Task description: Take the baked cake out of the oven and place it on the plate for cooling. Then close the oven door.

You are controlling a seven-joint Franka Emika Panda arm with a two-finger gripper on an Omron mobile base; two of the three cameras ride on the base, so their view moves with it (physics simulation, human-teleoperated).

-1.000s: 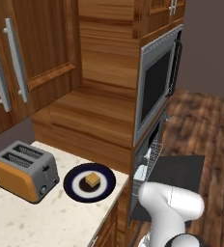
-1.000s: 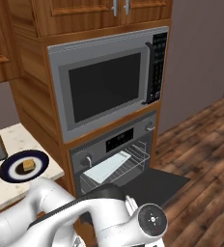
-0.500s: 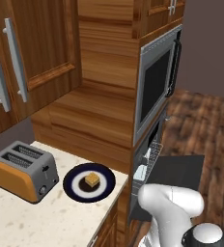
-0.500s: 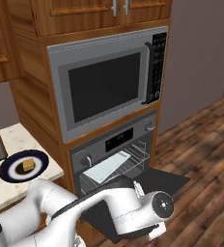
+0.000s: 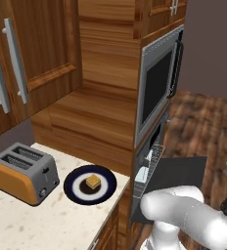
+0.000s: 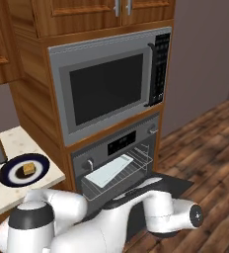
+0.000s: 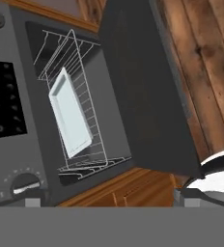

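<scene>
The baked cake [image 5: 92, 182] [image 6: 28, 168], a small tan block, sits on the round navy-rimmed plate [image 5: 76, 191] [image 6: 8, 175] on the counter beside the oven column. Below the microwave, the oven [image 6: 120, 144] [image 7: 17, 62] stands with its oven door [image 5: 184, 168] [image 6: 178, 183] [image 7: 143, 91] swung down flat over the floor. In the hand view my gripper [image 7: 110, 202] is open, with nothing between its fingers. It looks at the open cavity and the inner face of the door from a short distance. My white arm reaches low in front of the oven.
A pale flat baking tray [image 6: 109, 170] [image 7: 70, 116] lies on the wire rack inside the oven. A microwave [image 5: 157, 83] [image 6: 109, 89] sits above it. An orange-sided toaster [image 5: 22, 172] stands left of the plate. Wood floor [image 6: 210, 148] spreads out to the right.
My arm has swung out to the right, low in front of the open oven. The cake, the plate and the oven door have not moved.
</scene>
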